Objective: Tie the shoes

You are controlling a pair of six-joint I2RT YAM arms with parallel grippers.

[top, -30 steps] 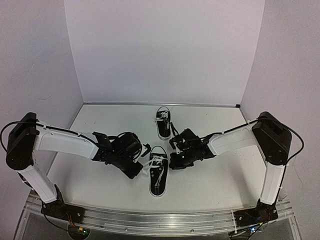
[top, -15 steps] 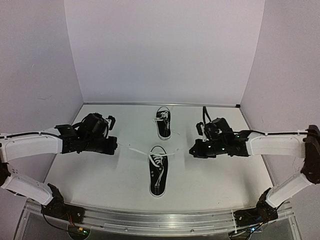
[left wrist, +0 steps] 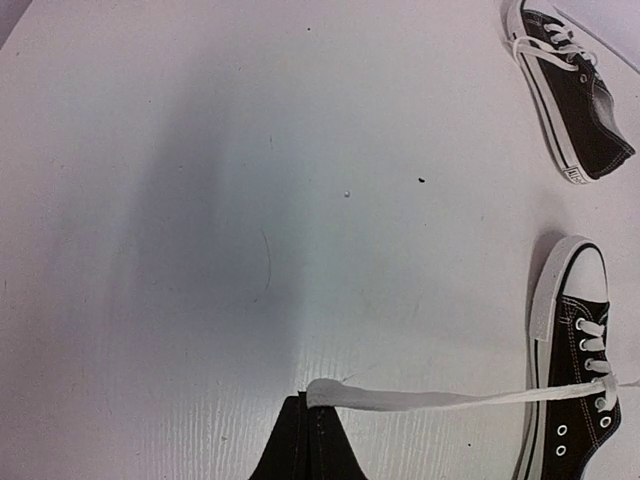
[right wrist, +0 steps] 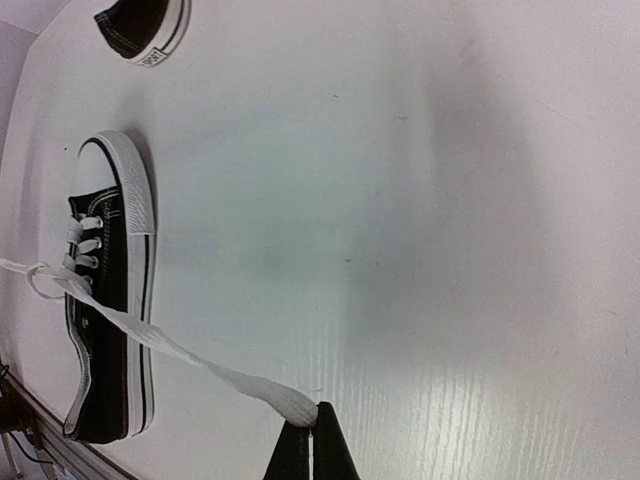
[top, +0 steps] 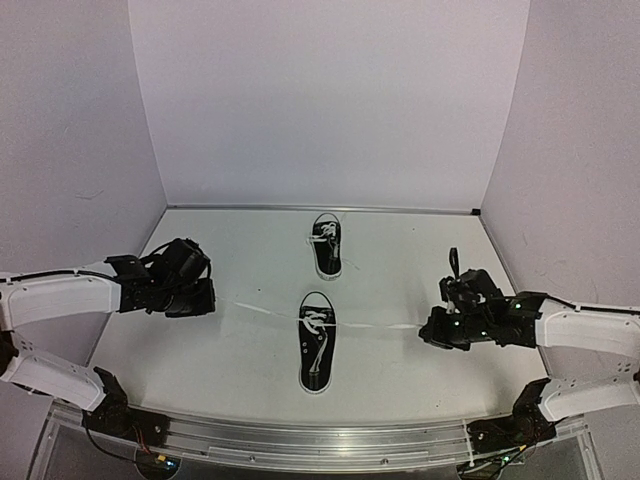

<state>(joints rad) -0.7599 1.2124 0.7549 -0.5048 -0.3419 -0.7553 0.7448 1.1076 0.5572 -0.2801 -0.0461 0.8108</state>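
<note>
Two black canvas shoes with white soles lie on the table. The near shoe (top: 317,340) sits mid-table, toe pointing away; its white laces stretch taut to both sides. My left gripper (top: 212,300) is shut on the left lace end (left wrist: 330,396), far left of that shoe (left wrist: 575,365). My right gripper (top: 426,330) is shut on the right lace end (right wrist: 290,404), far right of the shoe (right wrist: 105,290). The far shoe (top: 326,245) lies behind, laces loose on it.
The white table (top: 400,260) is walled by pale panels at the back and both sides. A metal rail (top: 300,440) runs along the near edge. The far shoe's heel (right wrist: 145,30) shows at the top of the right wrist view.
Both grippers have pulled apart from beside the near shoe, the left going left and the right going right and nearer, drawing the two lace ends out taut.
</note>
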